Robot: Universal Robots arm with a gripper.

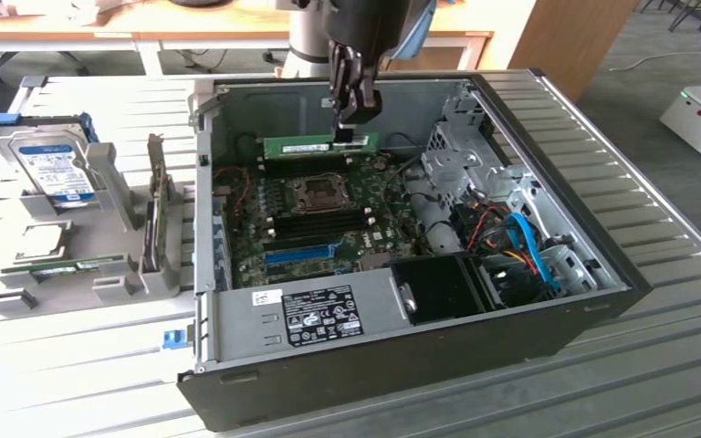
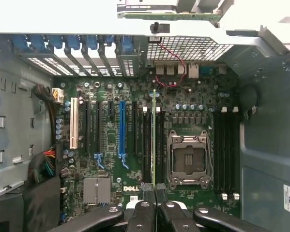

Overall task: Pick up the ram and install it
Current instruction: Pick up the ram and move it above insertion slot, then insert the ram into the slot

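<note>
Plainly, the gripper is closed on the ram, its two dark fingers pinching the flat faces of the thin green stick with almost no gap between them. In the exterior view the grip falls toward the end of the stick on that view's right, and the ram is held on its long edge, level, with its white label facing the camera. In the wrist view the gripper sits at the near end of the ram, which is seen edge-on as a narrow green line.

The ram is inside the open computer case, over the motherboard and near the middle of the case. It lines up with the black memory slots just beside the processor socket. Whether its lower edge touches a slot cannot be told. On the other side of those slots lies a long blue slot.

Outside the case, at the exterior view's left, a grey holder stands on the ribbed metal table. It carries a hard drive with a blue label, standing upright, and a second green stick lying low near its front.
</note>
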